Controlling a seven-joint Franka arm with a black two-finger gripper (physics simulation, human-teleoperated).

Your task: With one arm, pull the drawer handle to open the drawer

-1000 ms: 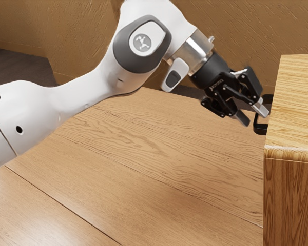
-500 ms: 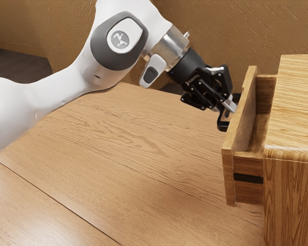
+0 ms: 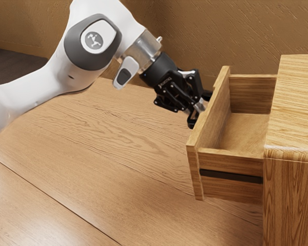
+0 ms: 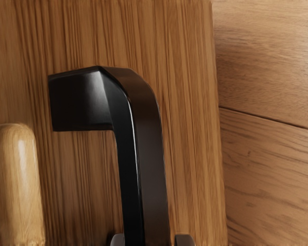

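Exterior view: the white arm point(image 3: 51, 77) comes in from 9 to 10 o'clock and reaches toward 3 o'clock across the wooden tabletop point(image 3: 102, 169). Its black gripper point(image 3: 199, 108) sits just right of centre, pressed up against the outer face of the drawer point(image 3: 211, 125). The gripper's fingers are closed around the black handle point(image 3: 192, 123). One end of the handle pokes out below the fingers toward 7 o'clock, and the other shows above them toward 1 o'clock. The drawer is pulled well out of the cabinet point(image 3: 295, 128), which stands at the 3 o'clock edge. The drawer's front panel is clear of the cabinet's face, its floor and side wall are exposed, and a dark gap shows along the side rail toward 5 o'clock. The drawer's inside looks bare. A brown textured wall point(image 3: 236, 31) runs behind from 11 to 2 o'clock.

Wrist view: the handle point(image 4: 138, 154) is a black bar with a bent foot fixed to the drawer front point(image 4: 179, 77), whose grain runs along the bar. The bar leads straight toward the gripper, and small dark tips flank it on both sides where it leaves the frame. A rounded wooden piece point(image 4: 15, 184) lies beside the handle; what it is I cannot tell. Past the front's far edge lies the tabletop point(image 4: 267, 154), crossed by a seam.
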